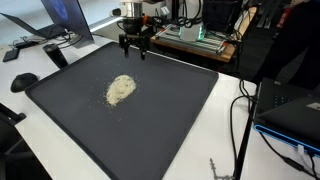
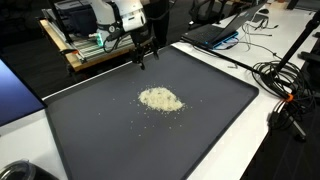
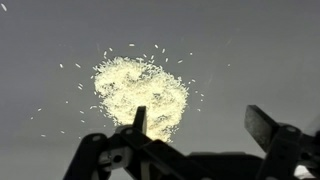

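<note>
A pale yellowish heap of small grains [image 1: 121, 89] [image 2: 160, 99] [image 3: 140, 95] lies near the middle of a large dark grey tray [image 1: 180, 120] [image 2: 90, 140]. Loose grains are scattered around the heap. My gripper [image 1: 134, 50] [image 2: 145, 57] [image 3: 200, 125] hangs above the far part of the tray, well clear of the heap, jaws open and empty. In the wrist view the heap sits ahead of the left finger [image 3: 139, 120]; the right finger [image 3: 264, 125] is over bare mat.
A wooden shelf unit with electronics [image 1: 200, 35] [image 2: 80, 40] stands behind the tray. A laptop [image 1: 55, 20] and a black mouse [image 1: 24, 81] sit beside it, another laptop [image 2: 215, 32] and cables [image 2: 285, 80] on the white table.
</note>
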